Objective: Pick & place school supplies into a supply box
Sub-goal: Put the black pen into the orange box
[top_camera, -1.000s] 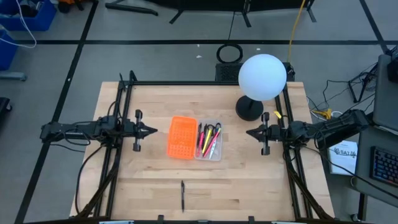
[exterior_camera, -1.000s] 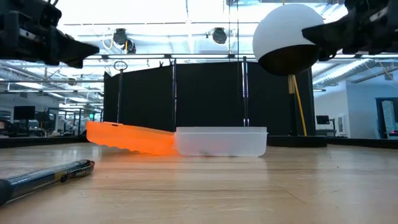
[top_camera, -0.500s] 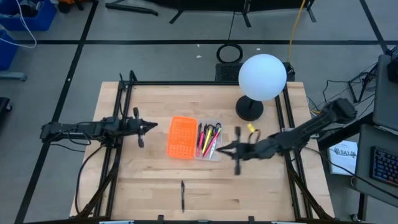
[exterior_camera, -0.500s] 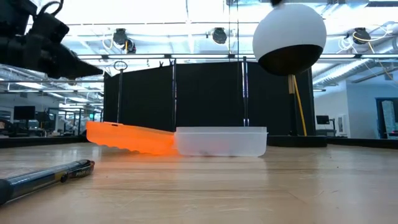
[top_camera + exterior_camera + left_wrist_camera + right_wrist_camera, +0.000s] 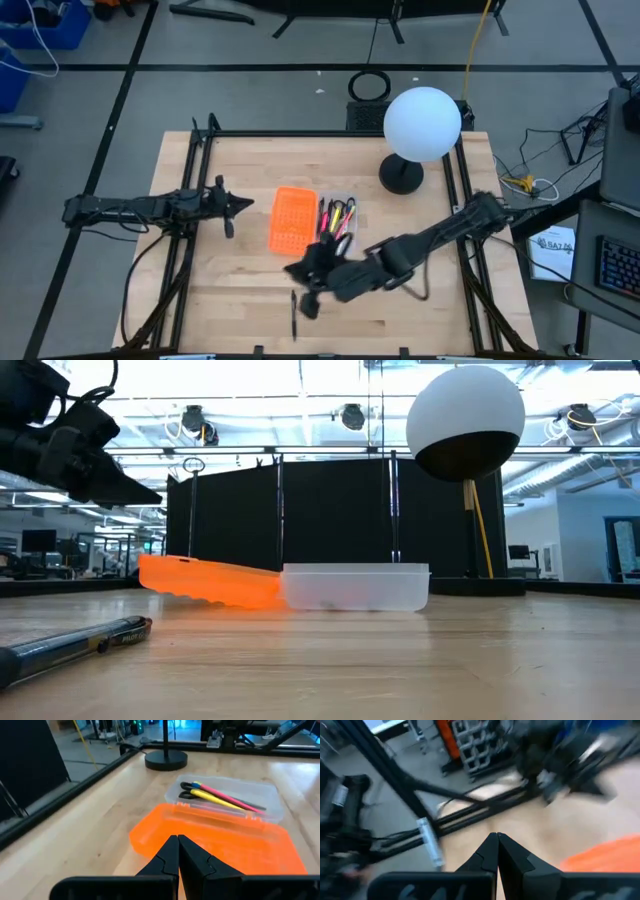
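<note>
Right gripper (image 5: pixel 300 272) reaches across the table, jaws closed and empty, high above the lone black pen (image 5: pixel 294 315) lying near the front edge. Left gripper (image 5: pixel 243 207) waits at left, jaws closed, empty. Clear box (image 5: pixel 346 250) mid-table holds pens and scissors (image 5: pixel 337 224), touching the orange piece (image 5: pixel 291 220).
</note>
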